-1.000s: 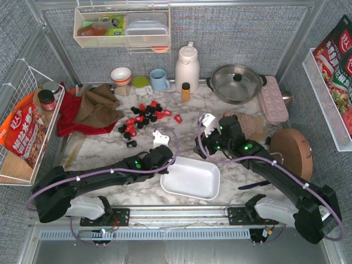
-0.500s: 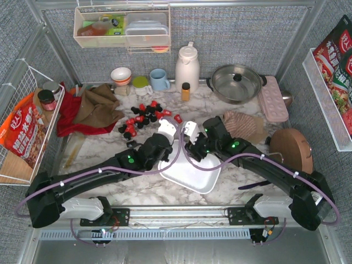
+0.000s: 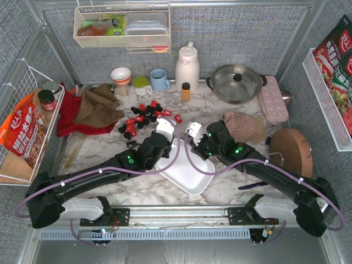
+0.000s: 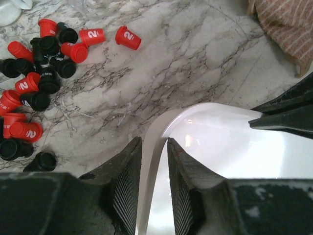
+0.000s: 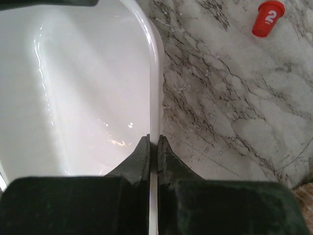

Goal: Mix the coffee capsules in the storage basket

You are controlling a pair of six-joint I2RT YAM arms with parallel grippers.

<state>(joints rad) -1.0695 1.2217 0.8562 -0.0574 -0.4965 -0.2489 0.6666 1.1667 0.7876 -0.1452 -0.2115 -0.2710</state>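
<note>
Right gripper [image 5: 153, 139] pinches the storage basket [image 3: 190, 179] by its rim; left gripper [image 4: 154, 142] stands parted astride the rim, unclamped. The basket is held up centre-scene and empty, with the coffee capsules [image 3: 144, 116] heaped just far-left of it. Risk: a single thin-rim pinch may let the basket pivot or slip free.

One white storage basket [image 3: 190, 177] is held up off the desk [image 3: 110, 151]. The coffee capsules [image 4: 49, 82] lie bunched and overlapping, so the tally is loose: roughly nine red and ten black. Along the back stand one blue mug [image 3: 159, 80], one green cup [image 3: 141, 83], one white jug [image 3: 187, 67], one amber bottle [image 3: 186, 91], one lidded pot [image 3: 236, 82] and one pink box [image 3: 273, 98].
</note>
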